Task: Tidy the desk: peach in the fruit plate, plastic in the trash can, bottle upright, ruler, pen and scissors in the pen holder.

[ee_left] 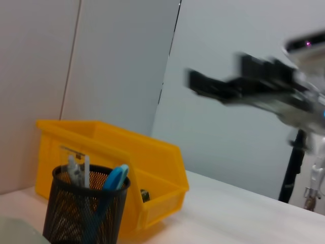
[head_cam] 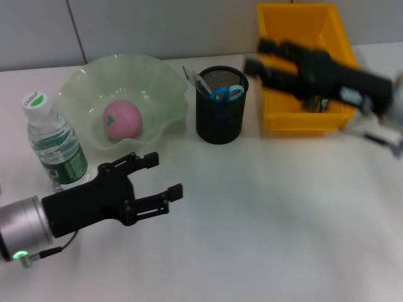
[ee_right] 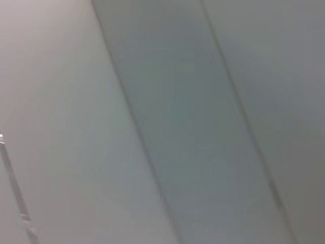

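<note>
White worktop (head_cam: 264,226) lies bare across its near half and toward the right edge. Along the far edge stand the plate (head_cam: 164,85) holding the peach (head_cam: 122,119), the pen holder (head_cam: 220,119) with scissors (head_cam: 227,93) and ruler (head_cam: 192,77) inside, and the yellow bin (head_cam: 277,119). The bottle (head_cam: 55,148) stands upright near the left edge. The left gripper (head_cam: 162,177) hovers just beside the bottle, fingers wide and empty. The right gripper (head_cam: 258,56) hangs blurred over the bin; its fingers are apart. The left wrist view shows a small dark object (ee_left: 145,194) in the bin; the right wrist view shows only wall.
</note>
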Robot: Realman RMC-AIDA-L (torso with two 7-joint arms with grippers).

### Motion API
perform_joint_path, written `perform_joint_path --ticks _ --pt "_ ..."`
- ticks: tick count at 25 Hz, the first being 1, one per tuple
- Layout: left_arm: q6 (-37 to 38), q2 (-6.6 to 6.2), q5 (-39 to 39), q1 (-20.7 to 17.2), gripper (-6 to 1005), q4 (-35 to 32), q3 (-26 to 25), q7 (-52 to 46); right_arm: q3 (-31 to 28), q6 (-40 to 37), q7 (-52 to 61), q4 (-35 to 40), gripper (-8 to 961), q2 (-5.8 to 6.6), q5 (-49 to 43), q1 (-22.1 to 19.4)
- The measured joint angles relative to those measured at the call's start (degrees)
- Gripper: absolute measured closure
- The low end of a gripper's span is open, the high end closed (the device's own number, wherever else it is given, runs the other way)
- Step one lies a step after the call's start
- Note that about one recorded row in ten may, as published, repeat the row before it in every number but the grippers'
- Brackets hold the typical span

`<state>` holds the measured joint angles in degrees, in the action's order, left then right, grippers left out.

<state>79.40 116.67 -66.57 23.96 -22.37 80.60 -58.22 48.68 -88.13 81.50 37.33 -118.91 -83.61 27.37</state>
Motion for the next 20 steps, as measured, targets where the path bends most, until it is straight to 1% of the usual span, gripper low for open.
perform_joint_path --ticks 2,3,4,5,6,7,10,11,14,17,18,20 --pt "0.8 -1.02 -0.1 0.3 139 0.3 0.2 -1.7 0.0 -3.3 0.0 -1.5 209 0.14 -0.4 -2.0" --pt "0.8 -1.02 -0.1 0.3 139 0.3 0.2 -1.7 0.0 -4.6 -0.2 -2.5 205 0.16 -0.8 -2.8" --pt "1.1 -1.33 -0.2 0.4 139 0.4 0.3 -2.3 0.1 -6.3 -0.8 -3.7 200 0.17 -1.7 -3.7" --pt "1.1 -1.33 -0.2 0.4 139 0.4 0.3 -2.3 0.3 -8.2 -1.7 -5.6 194 0.14 -3.8 -4.8" --pt "3.6 -2.41 -1.3 0.7 139 0.4 0.1 -5.8 0.3 -8.2 -1.7 -5.6 188 0.14 -3.8 -4.8" --pt "5.2 -2.64 -1.4 0.7 139 0.3 0.0 -6.9 0.4 -8.7 -2.1 -6.1 182 0.13 -5.0 -5.2" --pt "6.7 -2.83 -1.5 0.6 139 0.2 0.0 -7.4 0.4 -9.9 -2.9 -6.7 164 0.15 -10.9 -6.0" --pt "8.8 -2.82 -1.5 0.0 139 0.1 -0.1 -7.5 0.5 -10.4 -3.1 -6.9 164 0.21 -12.6 -6.1" --pt "9.8 -2.55 -1.9 -0.3 139 0.1 0.4 -7.5 0.3 -11.6 -4.2 -6.7 164 0.5 -18.6 -6.1" --pt "10.7 -2.29 -6.0 0.6 139 -0.1 0.5 -9.0 0.0 -11.6 -7.2 -6.5 163 0.76 -22.1 -6.1" --pt "10.7 -2.29 -6.0 0.6 139 -0.1 0.5 -9.0 -0.1 -11.4 -8.8 -6.7 163 0.9 -22.5 -6.2" --pt "10.5 -2.53 -10.1 1.5 139 -0.4 0.0 -10.0 -0.1 -11.0 -11.4 -6.9 163 1.05 -22.5 -6.4"
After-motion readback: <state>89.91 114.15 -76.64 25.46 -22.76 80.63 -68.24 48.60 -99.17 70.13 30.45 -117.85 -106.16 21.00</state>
